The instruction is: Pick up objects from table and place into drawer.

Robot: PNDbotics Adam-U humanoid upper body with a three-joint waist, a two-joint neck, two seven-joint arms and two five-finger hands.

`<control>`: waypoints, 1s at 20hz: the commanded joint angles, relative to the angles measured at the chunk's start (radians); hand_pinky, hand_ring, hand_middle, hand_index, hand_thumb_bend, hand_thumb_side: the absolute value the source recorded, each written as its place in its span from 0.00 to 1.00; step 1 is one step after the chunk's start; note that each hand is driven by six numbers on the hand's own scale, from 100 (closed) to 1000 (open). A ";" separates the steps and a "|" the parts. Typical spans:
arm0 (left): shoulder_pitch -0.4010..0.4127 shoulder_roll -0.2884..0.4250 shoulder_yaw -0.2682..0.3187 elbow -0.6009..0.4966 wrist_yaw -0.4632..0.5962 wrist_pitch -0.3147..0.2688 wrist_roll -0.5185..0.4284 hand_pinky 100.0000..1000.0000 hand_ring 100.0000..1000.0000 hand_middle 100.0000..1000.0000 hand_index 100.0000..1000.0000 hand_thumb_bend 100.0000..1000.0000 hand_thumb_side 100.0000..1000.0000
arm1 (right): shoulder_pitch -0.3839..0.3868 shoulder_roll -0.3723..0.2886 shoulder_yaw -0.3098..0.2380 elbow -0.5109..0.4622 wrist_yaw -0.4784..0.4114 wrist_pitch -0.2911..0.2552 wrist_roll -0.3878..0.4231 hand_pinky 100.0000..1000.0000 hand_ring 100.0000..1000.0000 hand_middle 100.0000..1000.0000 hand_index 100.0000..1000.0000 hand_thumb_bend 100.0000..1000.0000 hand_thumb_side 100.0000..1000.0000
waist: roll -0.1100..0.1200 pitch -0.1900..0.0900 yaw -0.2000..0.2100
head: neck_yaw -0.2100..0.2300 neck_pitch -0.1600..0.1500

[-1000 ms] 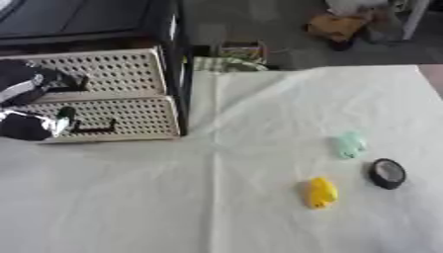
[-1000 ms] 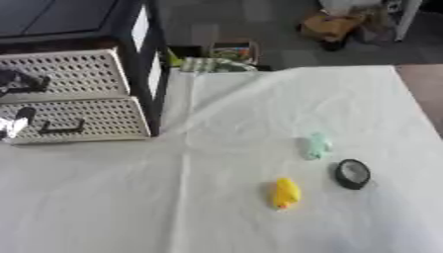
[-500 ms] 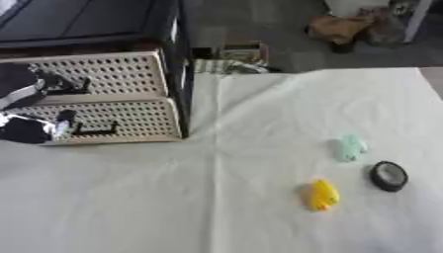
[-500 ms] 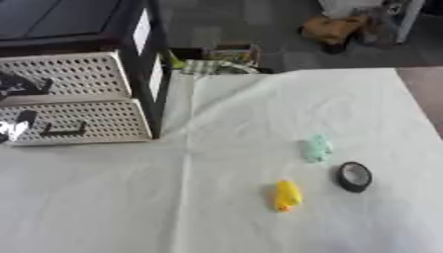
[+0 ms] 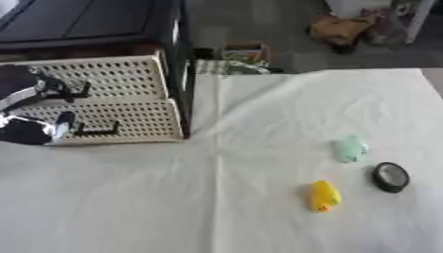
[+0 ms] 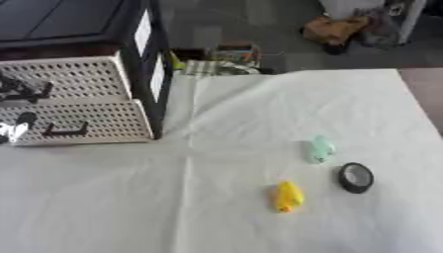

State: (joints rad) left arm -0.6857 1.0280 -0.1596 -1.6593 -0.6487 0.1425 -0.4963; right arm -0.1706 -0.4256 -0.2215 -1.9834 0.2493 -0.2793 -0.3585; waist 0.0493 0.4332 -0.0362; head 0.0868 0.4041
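Three small things lie on the white surface (image 5: 173,197) at the right of the frame: a pale green thing (image 5: 350,148), a yellow thing (image 5: 325,195) below it, and a black ring (image 5: 391,176) just beside them; all three are apart from each other and far from the drawers. The drawer box (image 5: 112,99) sits in the upper left; it has two cream fronts full of little holes, one above the other; each front has a dark handle. The lower drawer (image 5: 121,123) looks closed or nearly so; how far it is out cannot be told.

The left hand (image 5: 30,129) is at the left edge, right in front of the drawers; it is near the lower handle (image 5: 97,130), and a finger seems to point up beside it; whether the fingers are spread or curled cannot be told, since most of the hand is off the edge. The right hand does not show at all.

The step in hand seems to be opening a drawer; nothing is in it yet. To do it well, hook the fingers behind the handle in its middle, then pull straight toward the near edge so the drawer does not jam or drag the box; open it wide enough for a thing to drop in.
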 commanded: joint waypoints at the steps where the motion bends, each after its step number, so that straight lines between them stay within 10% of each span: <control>1: 0.003 0.026 0.011 -0.003 0.016 0.003 -0.008 0.00 0.00 0.00 0.78 0.01 0.34 | -0.002 -0.010 -0.011 -0.017 0.003 -0.002 0.001 0.71 0.65 0.31 0.80 0.35 0.97 | -0.005 -0.026 0.004 | 0.006 -0.006; 20: 0.070 0.077 0.021 -0.087 0.037 -0.006 -0.027 0.00 0.00 0.00 0.65 0.01 0.34 | 0.004 -0.004 -0.016 -0.017 -0.002 -0.001 0.000 0.72 0.65 0.31 0.80 0.34 0.96 | -0.010 -0.037 0.020 | 0.007 0.005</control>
State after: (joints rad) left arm -0.6164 1.0588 -0.1505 -1.7346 -0.6071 0.1356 -0.5235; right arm -0.1657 -0.4174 -0.2273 -1.9834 0.2491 -0.2794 -0.3581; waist 0.0424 0.4205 -0.0189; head 0.0909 0.4119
